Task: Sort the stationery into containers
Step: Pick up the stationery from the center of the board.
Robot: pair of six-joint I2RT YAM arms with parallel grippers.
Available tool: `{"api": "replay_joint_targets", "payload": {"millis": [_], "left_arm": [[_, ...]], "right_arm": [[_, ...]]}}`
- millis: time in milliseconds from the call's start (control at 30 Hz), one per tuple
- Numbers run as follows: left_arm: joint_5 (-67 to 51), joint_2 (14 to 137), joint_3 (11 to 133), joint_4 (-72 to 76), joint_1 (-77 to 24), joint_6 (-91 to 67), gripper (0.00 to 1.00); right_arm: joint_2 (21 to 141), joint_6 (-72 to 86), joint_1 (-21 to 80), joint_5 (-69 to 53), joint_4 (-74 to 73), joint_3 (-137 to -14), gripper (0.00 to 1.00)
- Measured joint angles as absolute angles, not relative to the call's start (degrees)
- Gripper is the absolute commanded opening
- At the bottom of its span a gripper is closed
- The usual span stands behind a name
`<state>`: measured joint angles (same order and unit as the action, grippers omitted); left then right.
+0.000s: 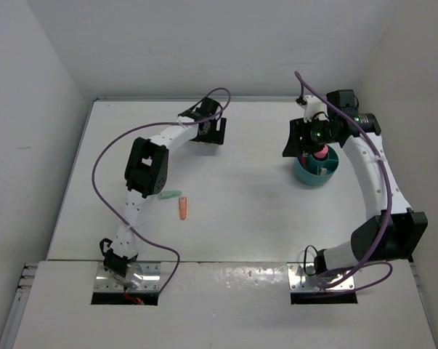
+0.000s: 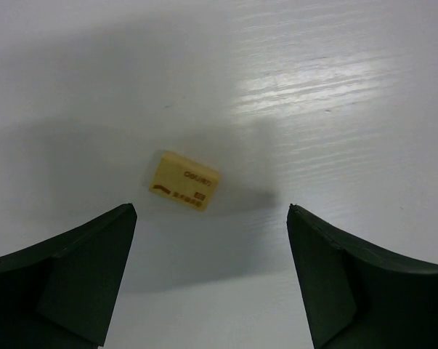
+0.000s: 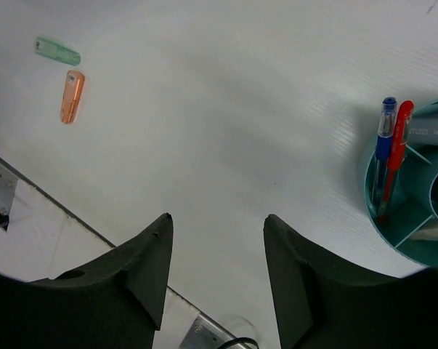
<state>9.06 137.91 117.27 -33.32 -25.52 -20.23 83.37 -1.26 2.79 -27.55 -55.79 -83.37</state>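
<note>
A small yellow eraser (image 2: 184, 181) lies on the white table just ahead of my left gripper (image 2: 211, 211), which is open and empty above it at the back of the table (image 1: 208, 134). The eraser is hidden in the top view. The round teal cup (image 1: 309, 178) has dividers and holds a pink-red item (image 1: 319, 154), a dark-blue pen (image 3: 384, 138) and a red-orange pen (image 3: 396, 145). My right gripper (image 3: 217, 218) is open and empty, raised just left of the cup (image 3: 415, 193). A mint-green stub (image 1: 171, 195) and an orange stub (image 1: 182, 209) lie left of centre.
Both stubs also show in the right wrist view, the mint-green stub (image 3: 57, 51) and the orange stub (image 3: 72, 96). White walls enclose the table on three sides. The metal base plates sit at the near edge (image 1: 128, 280).
</note>
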Motion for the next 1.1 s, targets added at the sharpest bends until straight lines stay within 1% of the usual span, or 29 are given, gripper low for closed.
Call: {"api": "replay_joint_targets", "payload": {"millis": [67, 167, 400, 500, 533, 633, 700, 733, 767, 800, 933, 1000, 1100], "left_arm": [[6.7, 137.9, 117.7, -32.9, -25.6, -19.4, 0.88], [4.1, 137.9, 117.9, -32.5, -25.6, -18.3, 0.87], [2.3, 138.8, 118.7, -32.4, -25.6, -18.0, 0.86], [0.9, 138.9, 119.0, -32.4, -25.6, -17.2, 0.79], [0.0, 138.9, 119.0, -32.4, -25.6, -16.8, 0.75], [-5.0, 138.9, 119.0, -32.1, -25.6, -15.2, 0.68], [-8.3, 138.9, 119.0, -31.9, -25.6, -14.2, 0.67], [-9.7, 138.9, 119.0, -31.8, -25.6, -13.8, 0.63], [-11.0, 138.9, 119.0, -31.6, -25.7, -13.5, 0.61], [-12.2, 138.9, 119.0, -31.6, -25.7, -12.9, 0.57], [-14.0, 138.4, 118.7, -31.5, -25.8, -10.9, 0.57], [-13.5, 137.9, 118.7, -31.7, -25.8, -9.8, 0.62], [-13.5, 137.9, 122.5, -35.6, -25.4, -6.2, 0.64]], "right_arm": [[83.4, -1.3, 2.8, -27.6, -55.8, -83.4, 0.52], [83.4, -1.3, 2.7, -27.6, -55.8, -83.4, 0.52], [83.4, -1.2, 2.7, -27.6, -55.8, -83.4, 0.52], [83.4, -1.2, 2.7, -27.6, -55.8, -83.4, 0.52], [83.4, -1.2, 2.7, -27.7, -55.8, -83.4, 0.52], [83.4, -1.2, 2.7, -27.7, -55.8, -83.4, 0.52], [83.4, -1.2, 2.7, -27.7, -55.8, -83.4, 0.52], [83.4, -1.2, 2.7, -27.7, -55.8, -83.4, 0.52], [83.4, -1.2, 2.7, -27.7, -55.8, -83.4, 0.52], [83.4, -1.2, 2.7, -27.7, -55.8, -83.4, 0.52], [83.4, -1.2, 2.7, -27.7, -55.8, -83.4, 0.52], [83.4, -1.2, 2.7, -27.7, -55.8, -83.4, 0.52], [83.4, -1.2, 2.7, -27.9, -55.8, -83.4, 0.52]]}}
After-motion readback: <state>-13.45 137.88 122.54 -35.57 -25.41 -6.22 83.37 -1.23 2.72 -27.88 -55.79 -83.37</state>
